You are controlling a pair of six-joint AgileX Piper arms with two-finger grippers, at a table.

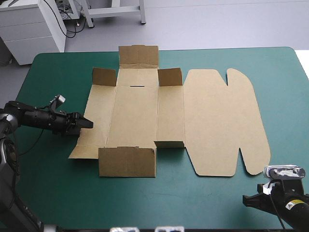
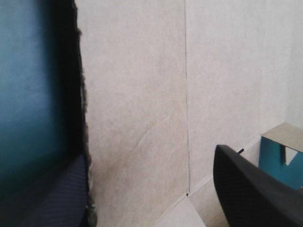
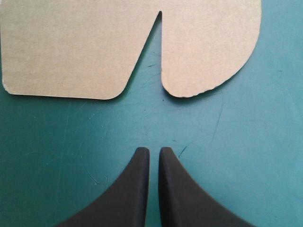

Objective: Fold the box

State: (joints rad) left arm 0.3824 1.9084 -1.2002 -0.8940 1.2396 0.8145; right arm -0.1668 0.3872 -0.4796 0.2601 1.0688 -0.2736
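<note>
Brown box (image 1: 145,116) lies mostly flat mid-table. Only my left wrist view shows the left gripper (image 2: 149,156) spread about its edge; the right gripper (image 3: 154,150), pressed together, sits short of it.

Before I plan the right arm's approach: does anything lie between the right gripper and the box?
Nothing visible does. Only bare teal-green cover lies between the right gripper and the box; its shut jaws point at the box's near edge.
</note>
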